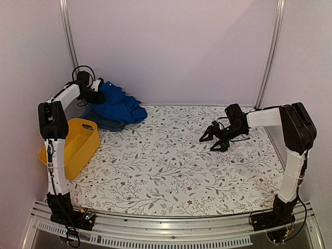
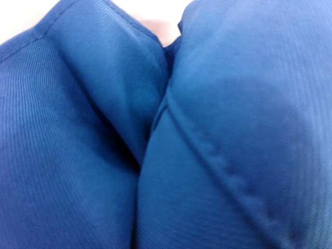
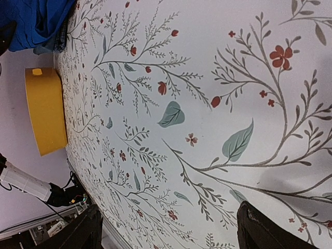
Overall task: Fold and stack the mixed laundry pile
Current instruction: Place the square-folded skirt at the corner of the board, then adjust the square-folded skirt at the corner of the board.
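Observation:
The laundry pile sits at the table's back left corner. A royal-blue garment (image 1: 122,106) lies on top, over a darker blue piece (image 1: 104,123). My left gripper (image 1: 95,94) is pushed into the royal-blue garment, which rises in a peak up to it. Folds of the same garment (image 2: 218,129) fill the left wrist view and hide the fingers. My right gripper (image 1: 215,138) hovers open over the table's right half with nothing between its fingers (image 3: 270,228). From there the pile (image 3: 36,21) shows far off, with a checked edge (image 3: 61,39).
A yellow plastic tub (image 1: 78,145) stands at the left edge, beside the left arm and just in front of the pile; it also shows in the right wrist view as a yellow tub (image 3: 45,111). A floral tablecloth (image 1: 171,166) covers the table. White walls close the back and sides.

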### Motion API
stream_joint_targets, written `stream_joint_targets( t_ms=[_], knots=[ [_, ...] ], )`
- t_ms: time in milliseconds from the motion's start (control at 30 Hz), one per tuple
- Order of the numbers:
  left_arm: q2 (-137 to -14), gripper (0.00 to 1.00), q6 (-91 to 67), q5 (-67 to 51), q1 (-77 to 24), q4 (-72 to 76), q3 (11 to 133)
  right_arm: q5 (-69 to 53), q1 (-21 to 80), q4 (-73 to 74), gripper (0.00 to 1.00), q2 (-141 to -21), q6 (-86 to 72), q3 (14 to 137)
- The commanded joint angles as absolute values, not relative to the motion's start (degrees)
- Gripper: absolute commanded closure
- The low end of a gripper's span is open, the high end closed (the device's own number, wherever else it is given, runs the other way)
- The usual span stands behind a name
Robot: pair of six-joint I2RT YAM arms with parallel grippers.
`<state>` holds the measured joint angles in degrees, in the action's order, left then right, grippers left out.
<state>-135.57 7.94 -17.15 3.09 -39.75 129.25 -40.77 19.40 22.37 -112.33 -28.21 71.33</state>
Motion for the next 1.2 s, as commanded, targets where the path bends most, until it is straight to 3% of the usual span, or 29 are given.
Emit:
stream_joint_targets(
  t_ms=[0, 67, 167, 300, 567, 900, 1167],
  knots=[
    [-138.98, 0.88, 5.9, -19.1, 4.27, -35.27, 128.59, -40.01, 18.82, 23.86, 0.11, -113.64, -27.12, 72.7],
    [-139.89, 0.67, 4.26, -16.65, 4.88, -35.02, 128.52, -40.08, 18.65, 24.16, 0.11, -113.64, -26.92, 72.69],
    [-140.07, 0.46, 0.8, -14.08, 6.3, -35.02, 128.56, -40.08, 18.51, 24.47, 0.11, -113.56, -26.5, 72.77],
    [-138.73, 0.02, -2.44, -6.8, 7.74, -35.83, 128.52, -40.34, 18.29, 24.7, 0.11, -113.73, -26.3, 72.88],
    [-134.12, 0.0, -7.36, 3.28, 10.51, -38.08, 128.18, -40.69, 18.2, 24.75, 0.1, -113.82, -25.72, 73.06],
    [-122.36, 0.0, -7.1, -8.68, 9.64, -31.2, 117.97, -40.99, 18.03, 24.4, 0.1, -113.47, -24.98, 72.42],
    [-127.39, 0.19, -6.76, -20.61, 6.65, -33.05, 118.38, -41.95, 17.97, 23.7, 0.1, -113.82, -25.21, 72.12]
  ],
)
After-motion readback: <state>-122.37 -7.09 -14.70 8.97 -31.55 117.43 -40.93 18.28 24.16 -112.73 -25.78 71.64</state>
